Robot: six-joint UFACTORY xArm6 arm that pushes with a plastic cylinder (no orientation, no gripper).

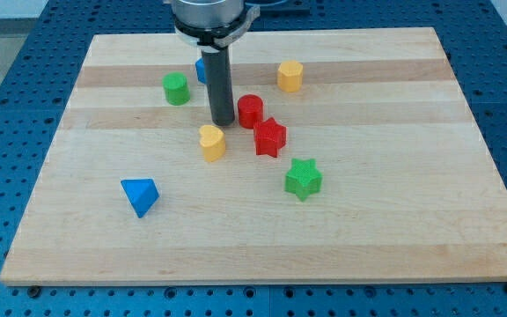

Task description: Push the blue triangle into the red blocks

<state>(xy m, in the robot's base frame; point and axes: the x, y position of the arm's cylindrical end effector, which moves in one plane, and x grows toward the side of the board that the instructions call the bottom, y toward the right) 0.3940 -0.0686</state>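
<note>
The blue triangle (pixel 140 195) lies at the view's lower left of the wooden board (pixel 394 229). The red cylinder (pixel 250 110) and the red star (pixel 269 136) sit together near the middle, well to the upper right of the triangle. My tip (pixel 224 121) stands just left of the red cylinder and just above the yellow heart block (pixel 211 142). The tip is far from the blue triangle, up and to its right.
A green cylinder (pixel 176 88) sits at the upper left. A blue block (pixel 201 70) is mostly hidden behind the rod. A yellow hexagon (pixel 290 77) is at the upper middle. A green star (pixel 303 179) lies below the red star.
</note>
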